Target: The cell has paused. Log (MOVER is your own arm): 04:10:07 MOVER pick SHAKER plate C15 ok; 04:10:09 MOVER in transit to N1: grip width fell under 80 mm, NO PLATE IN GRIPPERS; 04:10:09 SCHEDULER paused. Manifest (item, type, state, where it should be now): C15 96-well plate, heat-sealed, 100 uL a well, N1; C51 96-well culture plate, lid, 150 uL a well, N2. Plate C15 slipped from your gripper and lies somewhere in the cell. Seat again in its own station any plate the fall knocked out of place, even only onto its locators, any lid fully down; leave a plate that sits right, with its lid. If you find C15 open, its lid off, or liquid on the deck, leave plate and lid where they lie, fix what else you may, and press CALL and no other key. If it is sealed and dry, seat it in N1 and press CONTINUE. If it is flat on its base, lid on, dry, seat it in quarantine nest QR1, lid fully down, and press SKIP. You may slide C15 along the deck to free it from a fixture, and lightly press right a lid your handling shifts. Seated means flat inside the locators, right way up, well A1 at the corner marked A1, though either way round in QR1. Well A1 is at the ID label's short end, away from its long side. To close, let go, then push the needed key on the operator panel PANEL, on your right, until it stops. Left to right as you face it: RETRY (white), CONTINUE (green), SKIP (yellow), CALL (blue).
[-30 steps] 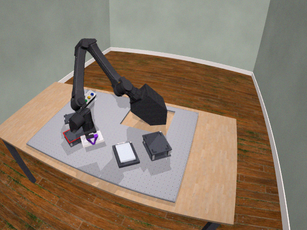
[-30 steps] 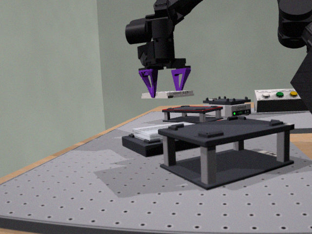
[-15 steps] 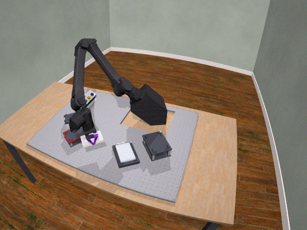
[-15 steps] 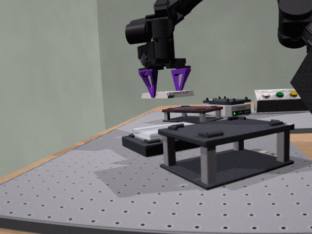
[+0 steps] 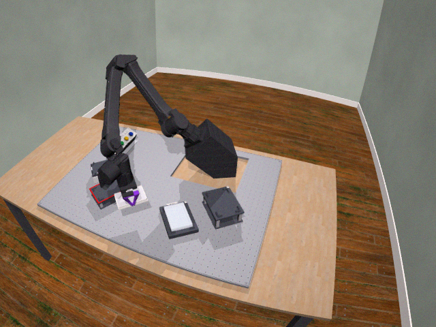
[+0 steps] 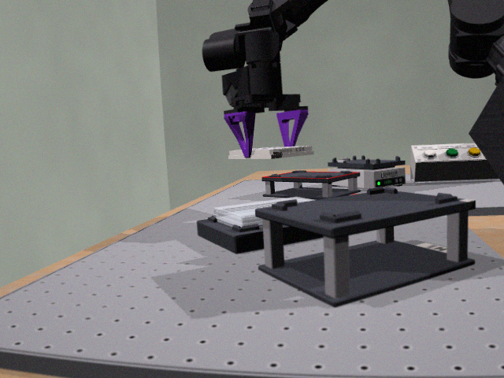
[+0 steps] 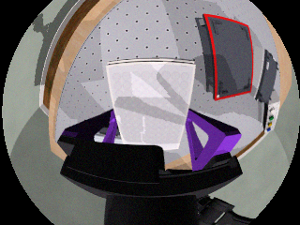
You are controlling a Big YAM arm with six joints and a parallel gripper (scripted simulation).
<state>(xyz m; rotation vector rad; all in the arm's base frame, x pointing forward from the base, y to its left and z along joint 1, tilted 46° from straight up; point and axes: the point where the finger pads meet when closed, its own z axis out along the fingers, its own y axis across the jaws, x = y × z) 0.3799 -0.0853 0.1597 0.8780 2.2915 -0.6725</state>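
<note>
My gripper, with purple fingers, is shut on a white sealed plate, C15, and holds it flat, well above the deck. It also shows in the top view and in the wrist view. The plate's foil top looks whole and dry. A dark label is on its near side. The red-edged nest stands just behind and below the plate, empty; the wrist view shows it to the right. A lidded clear plate sits flat in its low black nest. The raised dark nest is empty.
The operator panel with white, green and yellow keys in sight stands at the back right. A shaker with a green light stands beside it. A large dark housing hangs over a cutout in the deck.
</note>
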